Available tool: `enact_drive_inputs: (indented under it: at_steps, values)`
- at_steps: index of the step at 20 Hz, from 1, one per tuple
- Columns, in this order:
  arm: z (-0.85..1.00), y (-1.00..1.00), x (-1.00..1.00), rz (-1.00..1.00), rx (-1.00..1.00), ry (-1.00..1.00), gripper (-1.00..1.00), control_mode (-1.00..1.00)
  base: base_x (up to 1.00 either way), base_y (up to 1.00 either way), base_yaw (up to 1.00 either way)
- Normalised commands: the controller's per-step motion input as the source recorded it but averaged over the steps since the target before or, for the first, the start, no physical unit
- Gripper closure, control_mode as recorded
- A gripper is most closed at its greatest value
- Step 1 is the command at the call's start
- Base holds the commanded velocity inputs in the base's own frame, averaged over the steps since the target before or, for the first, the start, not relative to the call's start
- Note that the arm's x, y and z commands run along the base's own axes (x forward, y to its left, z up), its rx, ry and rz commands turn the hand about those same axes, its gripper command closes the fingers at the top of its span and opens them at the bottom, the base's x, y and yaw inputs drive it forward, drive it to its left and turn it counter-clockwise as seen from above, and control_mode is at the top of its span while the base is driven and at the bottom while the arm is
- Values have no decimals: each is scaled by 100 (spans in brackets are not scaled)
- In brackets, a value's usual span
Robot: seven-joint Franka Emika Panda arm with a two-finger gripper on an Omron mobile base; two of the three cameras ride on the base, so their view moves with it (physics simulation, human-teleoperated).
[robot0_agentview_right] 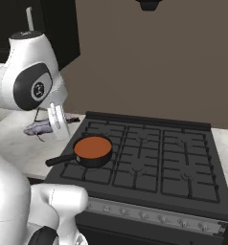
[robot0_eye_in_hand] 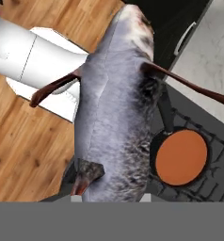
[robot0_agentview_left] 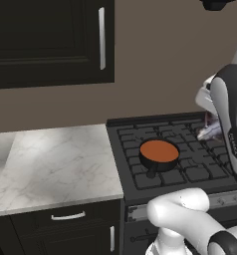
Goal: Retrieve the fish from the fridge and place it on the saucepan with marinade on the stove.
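My gripper (robot0_agentview_left: 209, 123) is shut on the fish (robot0_eye_in_hand: 114, 108), a slender grey fish with reddish fins that hangs lengthwise in the hand view. It is held in the air beside the stove (robot0_agentview_left: 190, 174), and the arm partly hides the fish (robot0_agentview_left: 210, 131) in the left base view. The right base view shows the fish (robot0_agentview_right: 39, 128) to the left of the saucepan (robot0_agentview_right: 93, 150). That small black saucepan (robot0_agentview_left: 159, 155) stands on the front left grate, filled with orange-brown marinade (robot0_eye_in_hand: 181, 156). The fridge is out of view.
A marble counter (robot0_agentview_left: 51, 164) adjoins the stove on the left, with dark drawers below and a dark wall cabinet (robot0_agentview_left: 51, 40) above. A silver knob strip (robot0_agentview_right: 149, 215) runs along the stove front. Wooden floor (robot0_eye_in_hand: 20, 141) lies beneath the hand.
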Motion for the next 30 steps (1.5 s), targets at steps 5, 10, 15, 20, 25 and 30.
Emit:
enact_drive_inputs:
  at_steps: [5,10,15,20,25,30]
  values:
    - [-82,0,33,0,7,5,100,-100,0,0,0]
    - [-29,0,33,0,1,2,100,-100,0,0,0]
    - [-16,0,44,2,4,8,100,-100,0,0,0]
    - [-34,0,63,7,6,14,100,-100,0,0,0]
    - [-41,0,65,7,5,20,100,-100,0,0,0]
    - [-42,0,58,7,4,23,100,-100,0,0,0]
